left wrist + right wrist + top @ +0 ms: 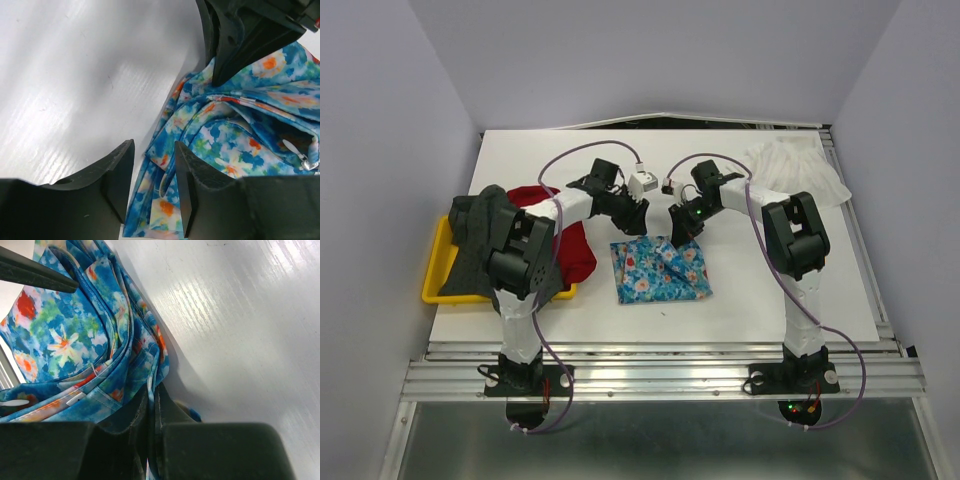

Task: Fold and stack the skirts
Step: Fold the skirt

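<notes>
Counter (770,290), middle: folded skirt (660,272), with the left hand (154,147) at its far-left corner, fingers apart and the cloth edge between them, and the right hand (151,390) at its far edge, fingers pinched on the cloth. Left edge: tray (432,287) holding a draped skirt (475,235) that spills over its far rim; in its right part, hanging over its right rim, a heaped skirt (582,255) lies partly under the left arm. Far-right corner: a spread skirt (798,170), well apart from the rest.
</notes>
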`<action>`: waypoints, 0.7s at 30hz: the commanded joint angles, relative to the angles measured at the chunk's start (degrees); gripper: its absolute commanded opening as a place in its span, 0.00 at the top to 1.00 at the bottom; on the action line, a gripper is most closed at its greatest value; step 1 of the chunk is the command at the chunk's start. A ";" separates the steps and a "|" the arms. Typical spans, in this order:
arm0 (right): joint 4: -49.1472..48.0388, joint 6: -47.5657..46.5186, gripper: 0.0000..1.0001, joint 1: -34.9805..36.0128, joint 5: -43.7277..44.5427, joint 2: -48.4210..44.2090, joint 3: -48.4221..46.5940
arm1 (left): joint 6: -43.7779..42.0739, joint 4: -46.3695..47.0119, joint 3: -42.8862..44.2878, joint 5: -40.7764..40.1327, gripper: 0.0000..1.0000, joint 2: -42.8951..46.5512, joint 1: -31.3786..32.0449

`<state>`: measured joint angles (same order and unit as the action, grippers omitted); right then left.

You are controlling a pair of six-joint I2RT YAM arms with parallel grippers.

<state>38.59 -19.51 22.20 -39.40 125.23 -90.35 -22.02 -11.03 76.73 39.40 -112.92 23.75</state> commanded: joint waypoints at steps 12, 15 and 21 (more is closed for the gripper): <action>1.23 -1.94 0.99 0.48 8.99 4.67 0.79 | -1.18 -2.33 4.83 3.67 0.50 -4.85 0.25; 1.23 -1.94 0.99 0.48 9.25 4.76 0.52 | -2.32 -4.08 4.75 4.46 0.55 -5.11 0.33; 1.31 -2.20 0.99 0.48 9.95 4.67 0.78 | -3.47 -5.32 0.89 4.46 0.97 -1.52 0.16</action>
<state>38.85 -19.31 22.20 -39.35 125.40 -90.61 -23.92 -14.41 79.24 42.22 -118.13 23.79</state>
